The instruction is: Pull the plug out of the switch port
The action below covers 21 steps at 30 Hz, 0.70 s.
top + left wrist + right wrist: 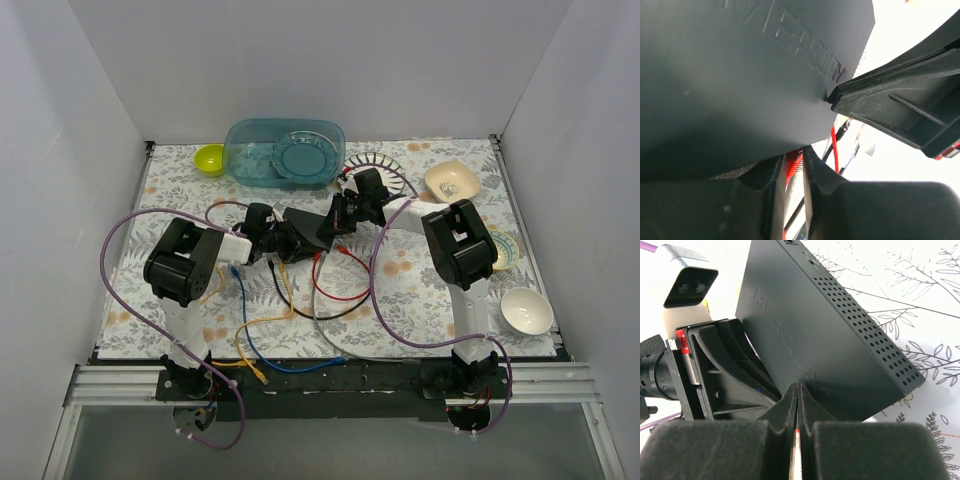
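The switch (825,340) is standing tilted on one long edge on the floral mat (420,290), with the two claws on the same side of it: its broad lettered face is lying straight ahead of the right gripper (797,392) and filling the view just above the left gripper (266,228).

The right gripper is pressing its jaws almost together, with the tips touching the box's lower edge. A thin pale and red sliver is showing in the slit, and I cannot tell what it is.

The left gripper is sitting on the same side of the box as the right one. Its jaws are closing tight on the ribbed red plug (793,164), which is running forward between its fingertips (815,165) toward the box's underside. The port itself is hiding from every view.

I judge the step in hand to be the extraction itself, with the plug apparently not out yet. To do it well, the left claw should be drawing straight back along the plug's own line, not sideways. The right claw should be bracing the box so it is not sliding along with the pull. Whether the latch is being squeezed is not visible, so a slow, steady pull seems wiser than a jerk.

The loose red cable (335,290) is trailing behind both claws, toward the arm bases.
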Each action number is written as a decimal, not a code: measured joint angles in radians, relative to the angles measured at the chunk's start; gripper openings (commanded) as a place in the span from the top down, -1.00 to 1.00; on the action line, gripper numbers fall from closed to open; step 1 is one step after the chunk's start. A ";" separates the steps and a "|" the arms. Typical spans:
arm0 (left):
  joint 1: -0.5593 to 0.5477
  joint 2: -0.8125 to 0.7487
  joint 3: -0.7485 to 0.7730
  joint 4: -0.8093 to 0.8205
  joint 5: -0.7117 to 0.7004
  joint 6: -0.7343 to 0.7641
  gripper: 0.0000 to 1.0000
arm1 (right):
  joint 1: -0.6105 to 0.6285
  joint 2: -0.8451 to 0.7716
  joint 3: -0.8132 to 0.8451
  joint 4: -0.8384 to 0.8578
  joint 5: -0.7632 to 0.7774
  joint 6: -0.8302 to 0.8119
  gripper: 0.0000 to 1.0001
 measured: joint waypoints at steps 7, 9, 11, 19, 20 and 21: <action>0.000 0.009 0.008 0.005 0.010 -0.005 1.00 | -0.003 -0.002 -0.005 0.003 0.000 0.000 0.91; 0.000 0.009 0.008 0.004 0.010 -0.002 1.00 | -0.003 -0.005 -0.010 0.004 0.000 0.000 0.91; 0.001 0.008 0.007 0.005 0.013 0.006 1.00 | -0.003 -0.005 -0.011 0.004 0.000 -0.001 0.91; 0.000 -0.041 -0.091 0.038 0.024 0.024 1.00 | -0.008 -0.005 -0.011 0.004 -0.005 -0.001 0.91; 0.000 -0.054 -0.107 0.039 0.025 0.023 1.00 | -0.008 -0.005 -0.011 0.004 -0.005 -0.001 0.91; 0.000 -0.071 -0.128 0.039 0.025 0.023 1.00 | -0.008 -0.005 -0.011 0.004 -0.005 -0.002 0.91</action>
